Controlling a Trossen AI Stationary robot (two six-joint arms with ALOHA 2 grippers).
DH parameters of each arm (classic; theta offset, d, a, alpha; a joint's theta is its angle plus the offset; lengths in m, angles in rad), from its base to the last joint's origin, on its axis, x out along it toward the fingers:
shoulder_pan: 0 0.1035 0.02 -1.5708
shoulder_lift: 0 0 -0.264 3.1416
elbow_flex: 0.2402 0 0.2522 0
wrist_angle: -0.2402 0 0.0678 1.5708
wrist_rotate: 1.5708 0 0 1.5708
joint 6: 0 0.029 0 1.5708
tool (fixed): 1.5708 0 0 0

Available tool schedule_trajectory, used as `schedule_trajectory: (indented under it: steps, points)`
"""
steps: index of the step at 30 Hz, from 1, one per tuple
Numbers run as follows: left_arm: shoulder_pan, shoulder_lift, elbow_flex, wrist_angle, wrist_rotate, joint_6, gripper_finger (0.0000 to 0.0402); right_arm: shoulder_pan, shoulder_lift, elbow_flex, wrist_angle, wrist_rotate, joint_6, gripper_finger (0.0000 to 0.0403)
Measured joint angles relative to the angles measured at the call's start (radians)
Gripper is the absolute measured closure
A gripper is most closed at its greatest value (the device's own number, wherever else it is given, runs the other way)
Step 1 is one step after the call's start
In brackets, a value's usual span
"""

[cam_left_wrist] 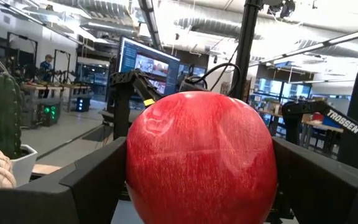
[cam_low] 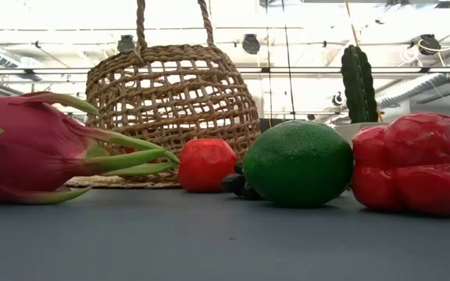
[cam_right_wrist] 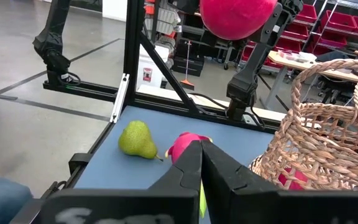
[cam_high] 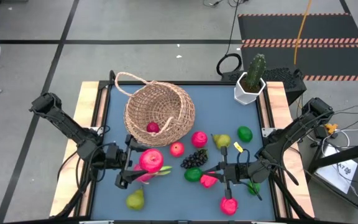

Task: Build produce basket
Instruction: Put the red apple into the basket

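With the left gripper (cam_high: 143, 163) clasping a red apple (cam_high: 151, 160) above the worktop (cam_high: 166, 199), just short of the basket (cam_high: 160, 109) ahead, carry it level over the rim before releasing, while the clenched right gripper (cam_high: 219, 175) waits.

The wicker basket (cam_high: 160, 107) is tan, its weave open. A glossy red apple (cam_left_wrist: 201, 165) shows faint pale streaks. The dragon fruit (cam_low: 30, 148) is magenta with green-tipped scales. The lime (cam_low: 298, 162) is deep green, the pear (cam_right_wrist: 137, 140) yellow-green, the table (cam_high: 229, 121) slate blue.
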Motion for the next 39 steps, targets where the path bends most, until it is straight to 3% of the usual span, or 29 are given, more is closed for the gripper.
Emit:
schedule_trajectory:
  steps: [13, 18, 25, 39]
  points:
    - [0.017, 0.000, 0.000, 0.001, 0.000, 0.217, 0.0034, -0.001, 0.000, 0.000, -0.016, 0.000, -0.041, 0.0403]
    - [0.037, 0.000, 0.000, 0.001, -0.001, 0.314, 0.0034, -0.013, 0.000, 0.000, -0.006, 0.000, -0.151, 0.0403]
    - [0.046, 0.000, 0.000, 0.001, -0.001, 0.328, 0.0034, -0.049, 0.000, 0.000, 0.002, 0.001, -0.260, 0.0403]
    - [0.046, 0.000, 0.000, 0.000, -0.001, 0.328, 0.0034, -0.068, 0.000, 0.000, 0.001, 0.001, -0.299, 0.0403]
